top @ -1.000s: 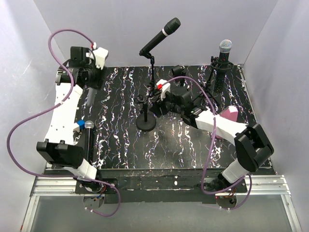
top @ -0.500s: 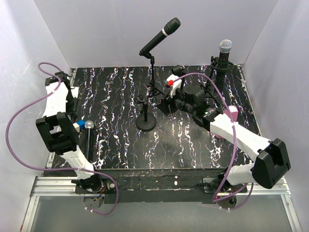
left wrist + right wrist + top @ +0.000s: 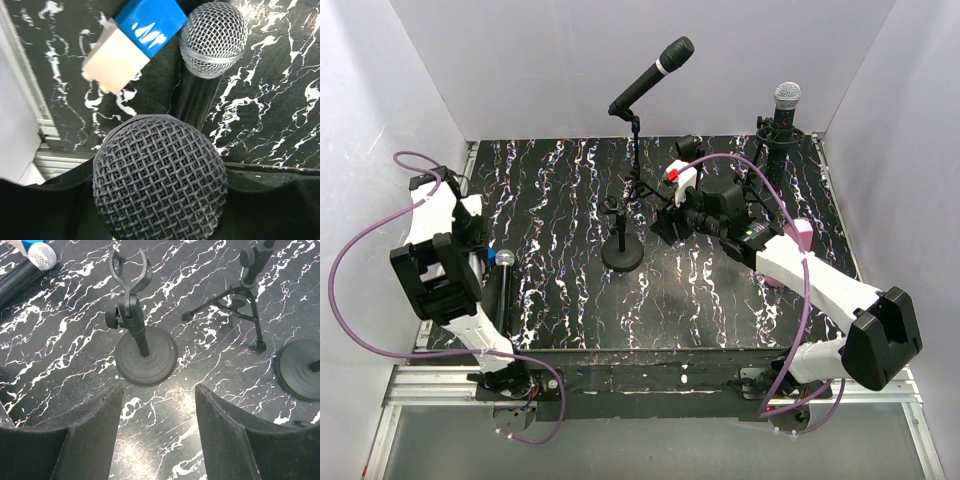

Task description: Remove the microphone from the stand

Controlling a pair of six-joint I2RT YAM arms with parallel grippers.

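Observation:
A dark-grilled microphone [image 3: 159, 180] fills the left wrist view, and my left gripper [image 3: 160, 212] is shut on it, low over the table's left edge [image 3: 472, 232]. Just beyond it a silver-headed microphone [image 3: 212, 32] lies flat on the table [image 3: 505, 258]. The short round-based stand [image 3: 622, 250] in the middle has an empty clip [image 3: 130, 267]. My right gripper [image 3: 157, 432] is open with nothing between its fingers, just right of that stand [image 3: 660, 225].
A tall boom stand holds a black microphone [image 3: 652, 75] at the back centre. Another silver-headed microphone [image 3: 786, 98] stands clipped at the back right. A tripod stand [image 3: 247, 290], a second round base [image 3: 300, 370], a blue-and-white block [image 3: 135, 40] and a pink object [image 3: 798, 236] are also here.
My left arm swung from the back left corner down to the table's left edge, carrying the dark microphone. My right arm drew back to the right of the empty stand.

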